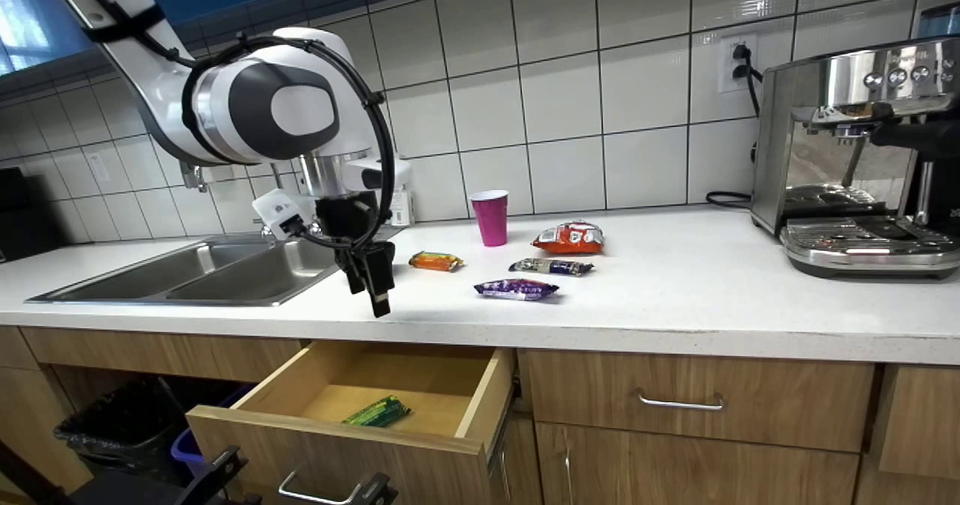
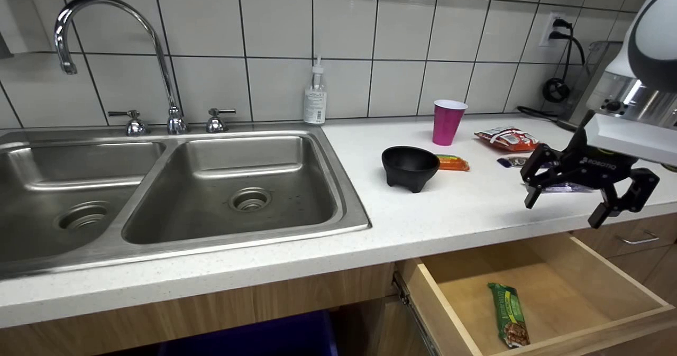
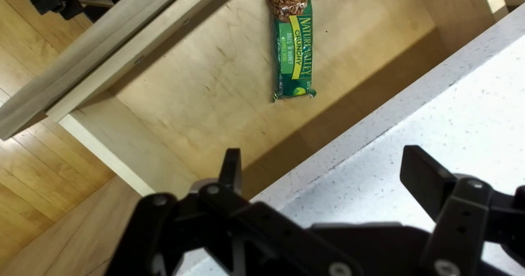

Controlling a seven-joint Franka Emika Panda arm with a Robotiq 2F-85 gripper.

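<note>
Lying in drawer (image 2: 576, 287) below gripper (image 2: 564, 211), green-wrapped bar (image 3: 294, 50)

In an exterior view, a magenta cup (image 1: 491, 221) stands on the counter (image 1: 675, 287). Just right of the cup lies a red snack bag (image 1: 571, 238); farther right stands an espresso machine (image 1: 855, 152). Left of it hangs the pincer (image 1: 368, 299); below-left, an open drawer (image 1: 420, 456) holds a green snack bar (image 1: 377, 412).

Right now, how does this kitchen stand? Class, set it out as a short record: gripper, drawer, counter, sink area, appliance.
gripper: open, holds nothing, hovers near the front edge of the counter
drawer: pulled out, green bar lying inside
on counter: pink cup, red bag, orange packet, blue packet, purple packet
by the sink: black bowl, pump bottle
appliance: coffee machine, on the counter
</note>
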